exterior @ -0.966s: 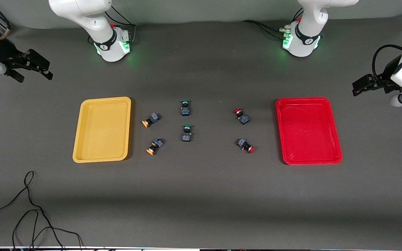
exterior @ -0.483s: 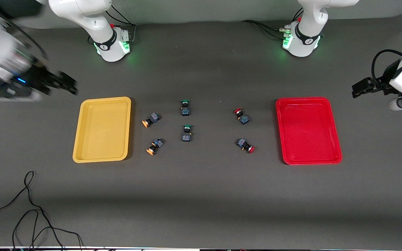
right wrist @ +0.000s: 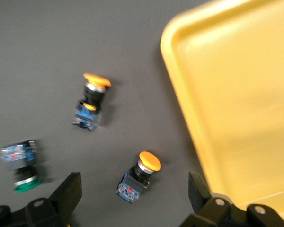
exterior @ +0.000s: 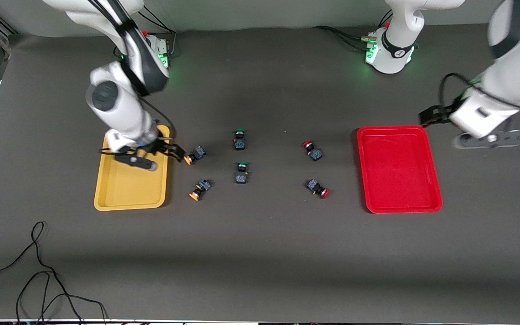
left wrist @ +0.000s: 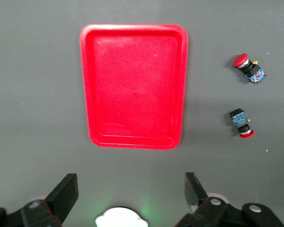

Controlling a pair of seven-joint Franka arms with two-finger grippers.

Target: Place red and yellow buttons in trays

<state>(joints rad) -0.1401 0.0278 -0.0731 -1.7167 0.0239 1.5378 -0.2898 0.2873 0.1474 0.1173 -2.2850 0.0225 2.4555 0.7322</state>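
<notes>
Two yellow-capped buttons (exterior: 194, 155) (exterior: 200, 189) lie beside the yellow tray (exterior: 129, 189). Two red-capped buttons (exterior: 312, 150) (exterior: 318, 188) lie beside the red tray (exterior: 397, 169). My right gripper (exterior: 174, 152) is open over the yellow tray's rim, just short of the farther yellow button. In the right wrist view that button (right wrist: 139, 176) lies between the spread fingers of my right gripper (right wrist: 135, 194), with the other yellow button (right wrist: 91, 101) and the yellow tray (right wrist: 236, 94) nearby. My left gripper (exterior: 427, 117) is open and empty over the table by the red tray's far corner. The left wrist view shows my left gripper (left wrist: 130, 191), the red tray (left wrist: 135, 85) and both red buttons (left wrist: 248, 68) (left wrist: 241, 124).
Two green-capped buttons (exterior: 239, 139) (exterior: 241, 173) lie at mid-table between the yellow and red ones; one shows in the right wrist view (right wrist: 21, 165). A black cable (exterior: 39, 271) lies near the front edge at the right arm's end.
My right arm has swung in from the table's end to the yellow tray and the farther yellow button. My left arm has moved in toward the red tray. The buttons have not moved.
</notes>
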